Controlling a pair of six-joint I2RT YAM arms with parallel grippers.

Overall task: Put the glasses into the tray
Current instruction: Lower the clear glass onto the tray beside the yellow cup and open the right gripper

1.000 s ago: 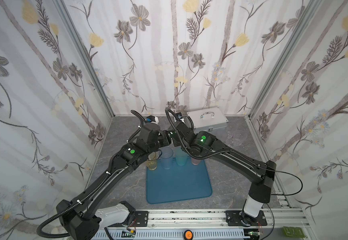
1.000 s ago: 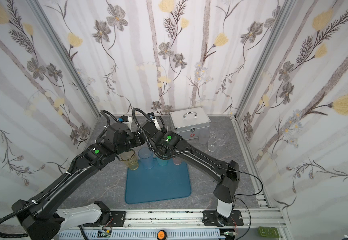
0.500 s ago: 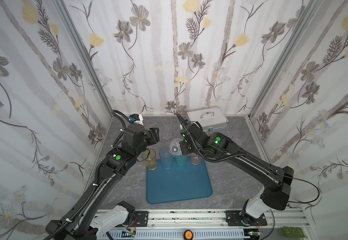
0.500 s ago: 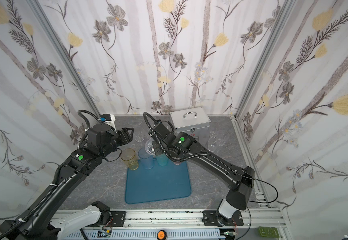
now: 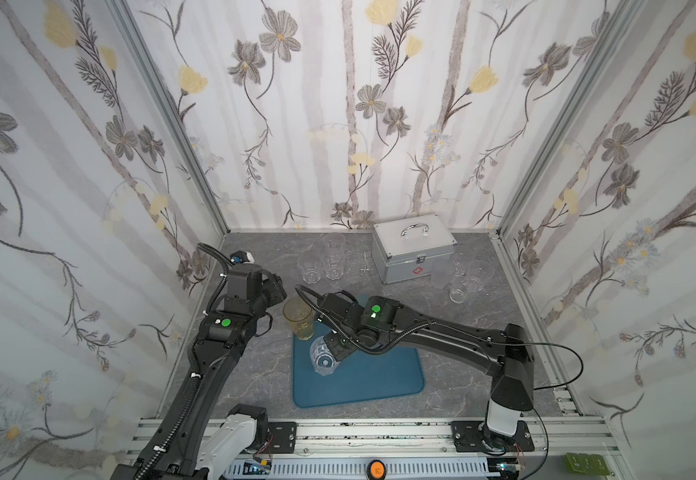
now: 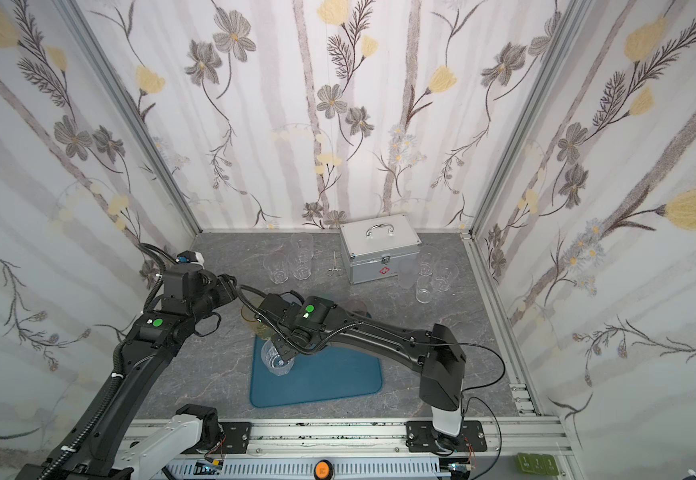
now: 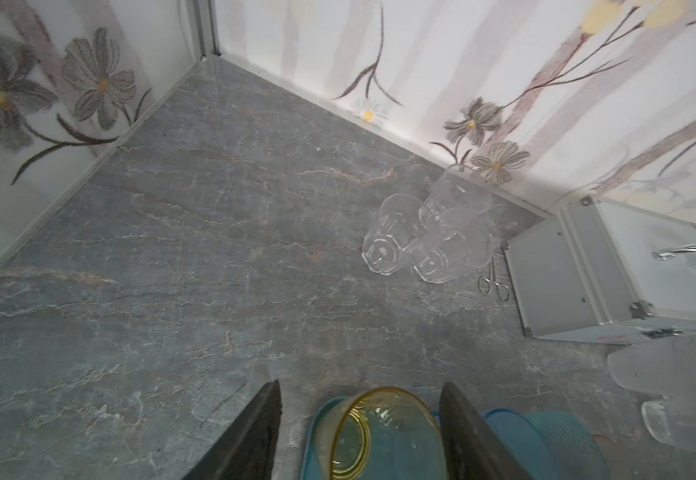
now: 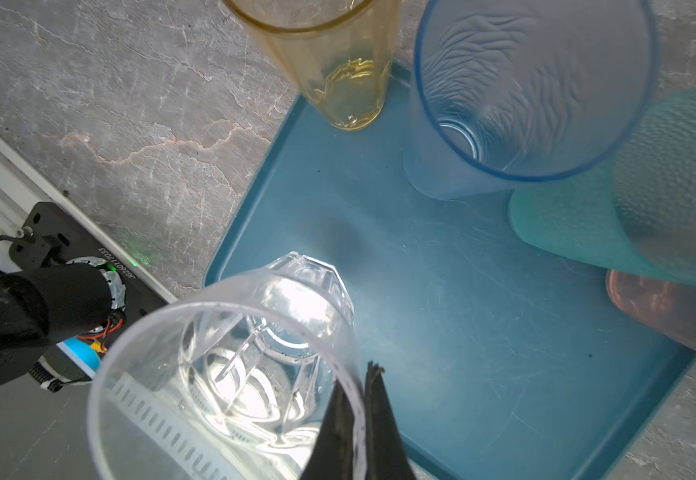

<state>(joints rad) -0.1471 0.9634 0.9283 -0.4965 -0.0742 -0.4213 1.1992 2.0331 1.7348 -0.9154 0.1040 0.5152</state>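
The teal-blue tray (image 5: 379, 374) (image 6: 338, 378) (image 8: 483, 332) lies at the front centre in both top views. Along its far edge stand a yellow glass (image 5: 298, 318) (image 7: 383, 436) (image 8: 338, 75), a blue glass (image 8: 525, 104), a teal glass (image 8: 629, 208) and a short pink glass (image 8: 670, 316). My right gripper (image 8: 358, 378) is shut on the rim of a clear glass (image 5: 323, 359) (image 6: 277, 359) (image 8: 229, 365), one finger inside and one outside. This glass hangs tilted over the tray's left part. My left gripper (image 7: 360, 384) (image 5: 277, 291) is open, close to the yellow glass.
A silver case (image 5: 414, 247) stands at the back wall, with small metal scissors (image 5: 365, 266) beside it. Three clear glasses (image 5: 325, 262) stand left of the case and several more (image 5: 462, 274) to its right. The right arm hides most of the tray's far edge in both top views.
My left gripper opened off the clear glass and drew back to the left. My right arm carried the clear glass forward to the tray's left part.
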